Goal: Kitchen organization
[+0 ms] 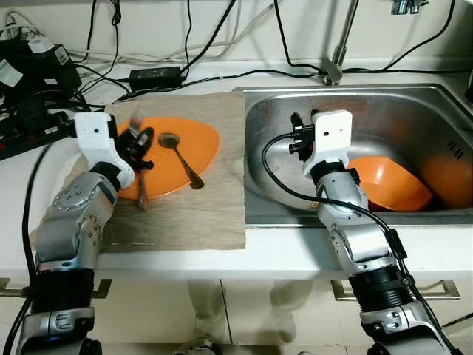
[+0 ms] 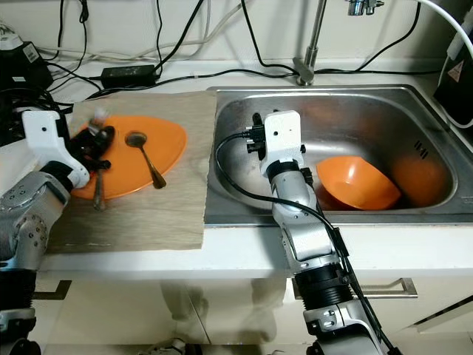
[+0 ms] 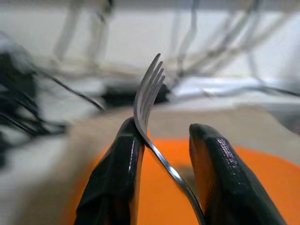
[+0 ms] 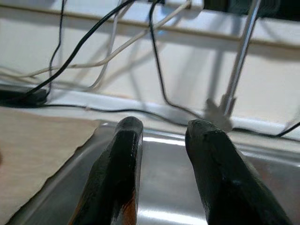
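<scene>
Here my left gripper (image 3: 164,154) pinched a slim steel fork (image 3: 150,96) tines-up over the flat orange plate (image 1: 194,148), likely to lift it clear. A steel spoon (image 1: 179,156) lay at three o'clock. My right gripper (image 4: 161,164) hung parted, empty, above the steel sink (image 1: 399,111), its orange bowl (image 1: 388,181) to the right.

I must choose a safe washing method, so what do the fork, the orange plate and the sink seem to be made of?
The fork in the left gripper looks like polished metal, probably stainless steel: it is thin, grey and reflective. The orange plate looks like plastic or melamine, with even colour and a soft sheen; glazed ceramic is possible. The sink seems to be brushed stainless steel, silver with dull reflections.
</scene>
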